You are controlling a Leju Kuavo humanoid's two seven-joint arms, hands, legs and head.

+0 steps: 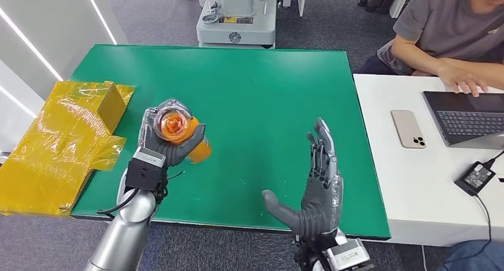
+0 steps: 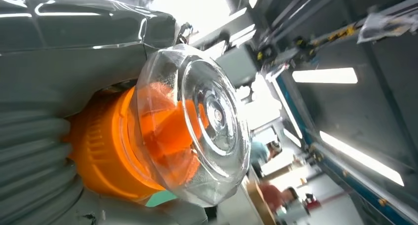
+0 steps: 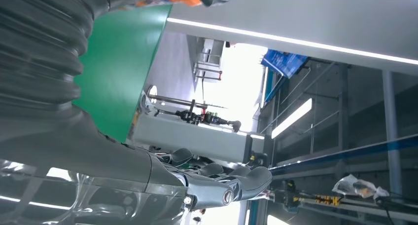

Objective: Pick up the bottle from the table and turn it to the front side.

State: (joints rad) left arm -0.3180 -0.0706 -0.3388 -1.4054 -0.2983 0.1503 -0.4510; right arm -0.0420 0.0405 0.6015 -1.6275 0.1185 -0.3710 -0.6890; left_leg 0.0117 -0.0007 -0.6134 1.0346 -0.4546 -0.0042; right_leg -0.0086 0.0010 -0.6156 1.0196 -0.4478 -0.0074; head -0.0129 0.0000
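- Currently the left hand (image 1: 169, 141), left of centre in the head view, grips the bottle (image 1: 178, 130), its fingers (image 1: 156, 125) wrapped round the orange body.
- The bottle is held above the green desk (image 1: 255, 81), its clear cap pointing up towards the camera and the orange body slanting down to the right behind the hand.
- Up close in the left wrist view, the bottle (image 2: 162, 131) shows a clear faceted cap over an orange ribbed collar, and the left hand (image 2: 59, 67) closes round it from the picture's left side.
- Lower right of centre in the head view, the right hand (image 1: 315, 185) is raised over the near edge of the green desk, palm turned towards the bottle, fingers (image 1: 323, 146) straight and apart, thumb stuck out to the left, holding nothing.
- The two hands are well apart.
- The right wrist view shows the right hand (image 3: 162, 175) with its fingers (image 3: 246, 178) stretched out, and a strip of the green desk (image 3: 118, 72).
- A yellow wrapped box (image 1: 65, 134) lies at the left edge of the frame, on the left end of the green desk.
- On the right stands a white desk (image 1: 410, 188) carrying a phone (image 1: 408, 128), a laptop (image 1: 469, 116) and a black power adapter (image 1: 475, 177).
- A person (image 1: 451, 27) in a grey shirt sits at the upper right, one hand on the laptop.
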